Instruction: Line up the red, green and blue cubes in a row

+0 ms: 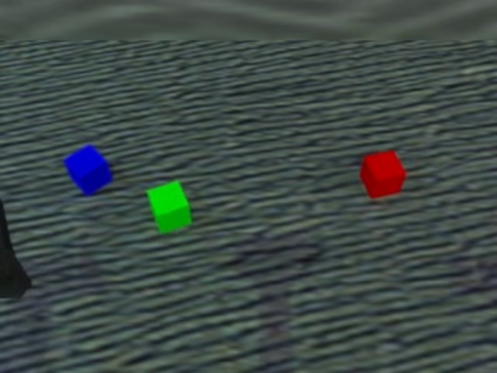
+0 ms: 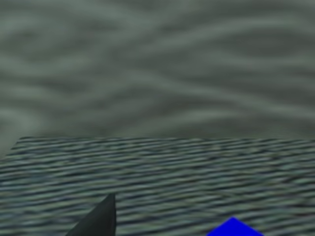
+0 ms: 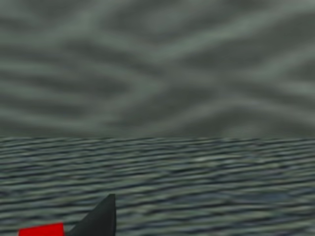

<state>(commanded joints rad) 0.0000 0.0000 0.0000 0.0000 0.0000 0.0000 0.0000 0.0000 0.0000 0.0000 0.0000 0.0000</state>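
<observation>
We find no text, label, brand, number or sign that can be read in any of the three views. The faces of the blue cube, the green cube and the red cube carry no markings, and the table shows only its woven pattern.

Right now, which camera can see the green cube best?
The top view: the green cube sits whole on the table, between the blue cube and the red cube. Neither wrist view shows it at all.
</observation>
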